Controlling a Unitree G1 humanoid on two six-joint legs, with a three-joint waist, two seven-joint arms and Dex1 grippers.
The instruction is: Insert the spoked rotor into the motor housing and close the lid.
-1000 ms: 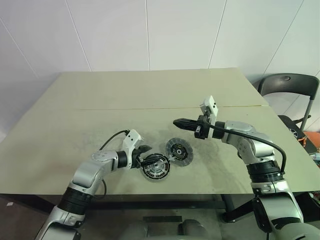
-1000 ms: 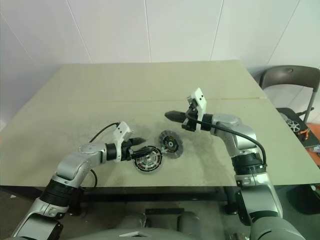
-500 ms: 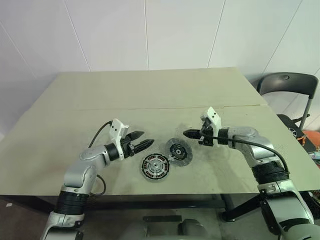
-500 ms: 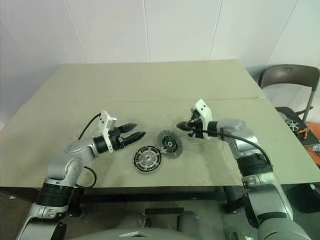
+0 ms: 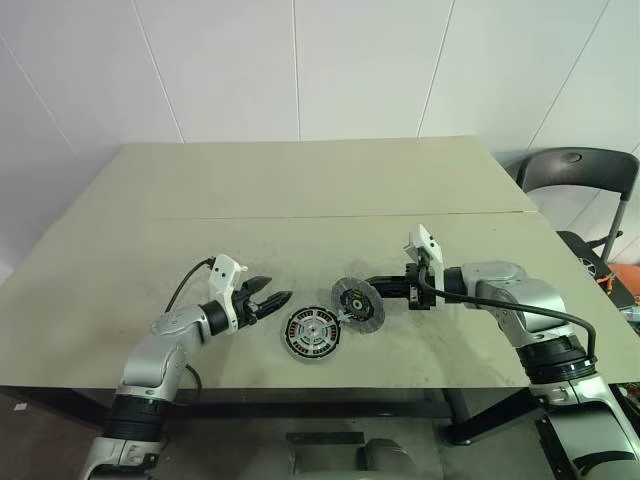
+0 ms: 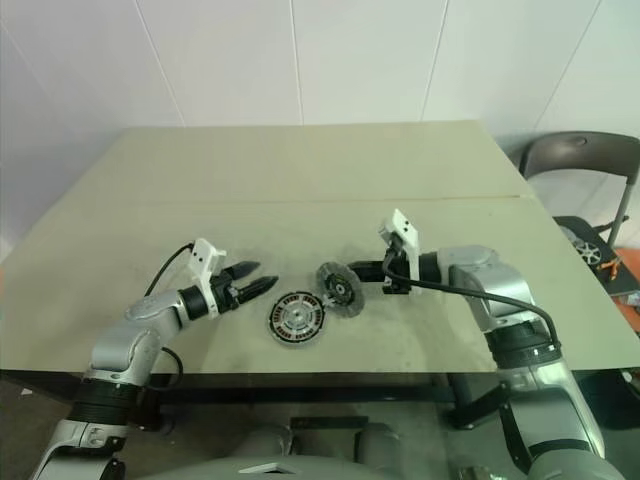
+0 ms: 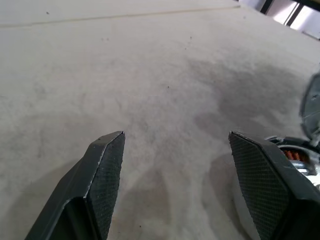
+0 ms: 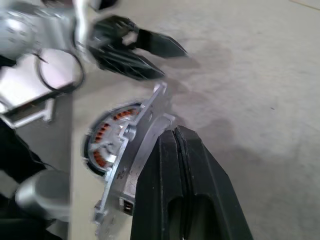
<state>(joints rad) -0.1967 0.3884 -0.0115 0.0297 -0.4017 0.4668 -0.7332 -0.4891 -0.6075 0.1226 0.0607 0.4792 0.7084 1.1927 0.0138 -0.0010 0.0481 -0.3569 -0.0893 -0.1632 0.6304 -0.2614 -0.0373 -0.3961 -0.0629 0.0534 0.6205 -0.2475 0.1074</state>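
The spoked rotor (image 5: 311, 332) lies flat near the table's front, with copper-brown windings around silvery spokes and hub. A grey rim surrounds it; I cannot tell whether that rim is the motor housing. The lid (image 5: 358, 303) is tilted, its low edge by the rotor's right rim and its labelled dark centre facing me. My right gripper (image 5: 370, 285) is shut and empty, with its tip at the lid's raised right side (image 8: 150, 125). My left gripper (image 5: 280, 300) hangs open and empty just left of the rotor (image 7: 295, 155), apart from it.
The beige table (image 5: 300, 190) has a seam across its middle and a front edge close below the parts. A dark chair (image 5: 575, 165) stands off the table's right side. A black cable loops from each forearm.
My left gripper has drawn back to the left, away from the rotor, still open. My right gripper has come down from above to the lid's right side. Rotor and lid have stayed in place.
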